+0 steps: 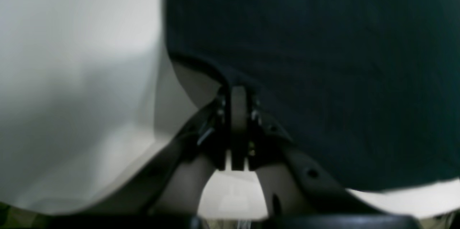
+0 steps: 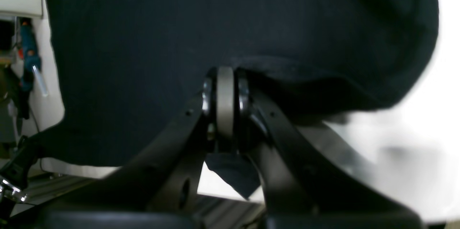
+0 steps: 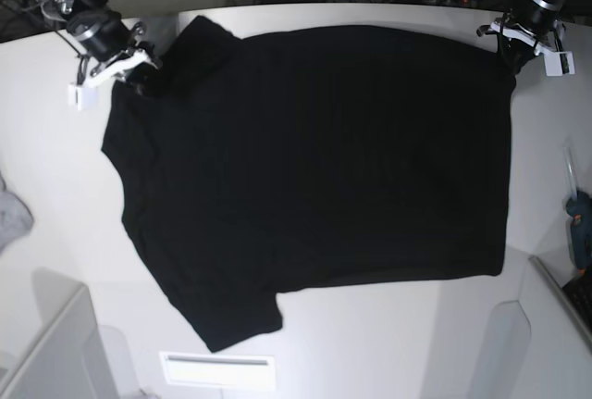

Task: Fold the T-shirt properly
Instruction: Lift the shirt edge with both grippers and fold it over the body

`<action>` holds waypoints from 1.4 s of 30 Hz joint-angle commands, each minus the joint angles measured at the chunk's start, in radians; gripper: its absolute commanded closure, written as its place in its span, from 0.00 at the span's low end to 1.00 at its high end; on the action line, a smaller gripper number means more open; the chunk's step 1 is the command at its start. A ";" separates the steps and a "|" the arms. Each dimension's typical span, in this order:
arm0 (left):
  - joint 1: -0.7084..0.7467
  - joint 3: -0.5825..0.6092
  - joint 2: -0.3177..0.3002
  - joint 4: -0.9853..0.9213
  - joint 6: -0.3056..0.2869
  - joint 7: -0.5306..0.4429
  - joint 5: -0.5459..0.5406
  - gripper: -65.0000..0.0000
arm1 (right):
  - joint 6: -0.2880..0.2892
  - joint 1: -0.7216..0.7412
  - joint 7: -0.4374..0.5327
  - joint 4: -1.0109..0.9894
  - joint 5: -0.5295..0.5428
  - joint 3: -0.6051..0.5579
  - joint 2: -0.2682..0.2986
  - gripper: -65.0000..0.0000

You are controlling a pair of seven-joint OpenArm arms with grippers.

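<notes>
1. On the table, the shirt lies with its far edge lifted, plain black side up.
2. Right gripper is clamped on the shirt's edge at its far corner on the hem side; cloth pokes out below the fingers.
3. Left gripper is pinching the shirt's opposite far corner, sleeve side.

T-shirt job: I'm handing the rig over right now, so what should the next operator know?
Left hand: shut on the T-shirt at one far corner.
Right hand: shut on the T-shirt at the other far corner.
The T-shirt lies on the white table with its far edge lifted, plain black side up.
Done: both far corners gripped.
Left: every fold; none shows yet.
</notes>
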 commanded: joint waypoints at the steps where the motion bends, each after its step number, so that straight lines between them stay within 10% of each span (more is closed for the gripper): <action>1: 0.000 -0.007 -0.008 0.014 -0.005 -0.018 -0.016 1.00 | -0.006 0.023 0.004 0.019 0.020 0.005 0.008 1.00; 21: -0.268 -0.027 -0.014 -0.064 0.130 0.139 -0.004 1.00 | -0.098 0.372 -0.136 -0.077 -0.097 -0.001 -0.001 1.00; 42: -0.442 -0.025 -0.014 -0.122 0.132 0.203 0.159 1.00 | -0.156 0.583 -0.094 -0.306 -0.100 -0.106 0.008 1.00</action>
